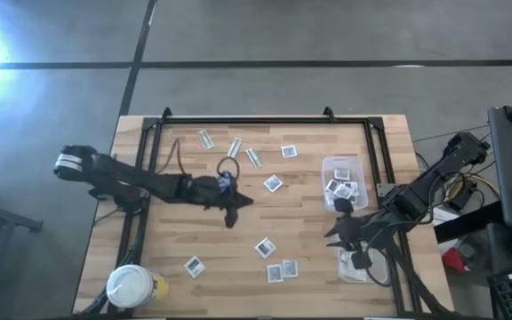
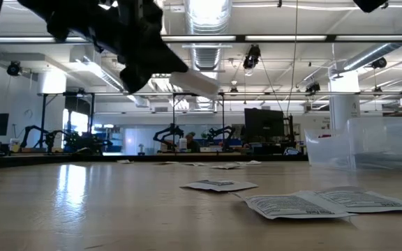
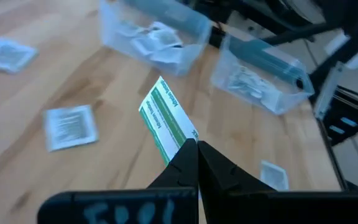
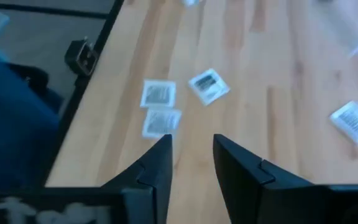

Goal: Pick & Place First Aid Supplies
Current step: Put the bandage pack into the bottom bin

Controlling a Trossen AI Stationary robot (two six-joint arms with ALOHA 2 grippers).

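My left gripper (image 3: 196, 144) hangs over the middle of the table (image 1: 232, 213), shut on a narrow green-and-white strip (image 3: 165, 118). In the low view this strip (image 2: 199, 84) shows high above the tabletop. Square white packets (image 1: 273, 183) and more strips (image 1: 253, 157) lie flat and scattered on the wood. Two clear tubs (image 3: 151, 34) (image 3: 260, 78) hold packets. My right gripper (image 4: 192, 142) is open with nothing between its fingers. It hovers near the table's right edge (image 1: 336, 233), to the right of a pair of white packets (image 4: 159, 107). My left gripper pinches one short end of the strip (image 3: 180, 142) between its two fingertips. The rest of the strip juts out past the fingertips, tilted, and is lifted clear of the table.
A round jar with a white lid (image 1: 132, 286) stands at the near left corner. A black metal frame (image 1: 238, 120) runs along the table's far, left and right sides. Packets (image 2: 295, 204) lie close to the near edge, and bare wood shows at the middle left.
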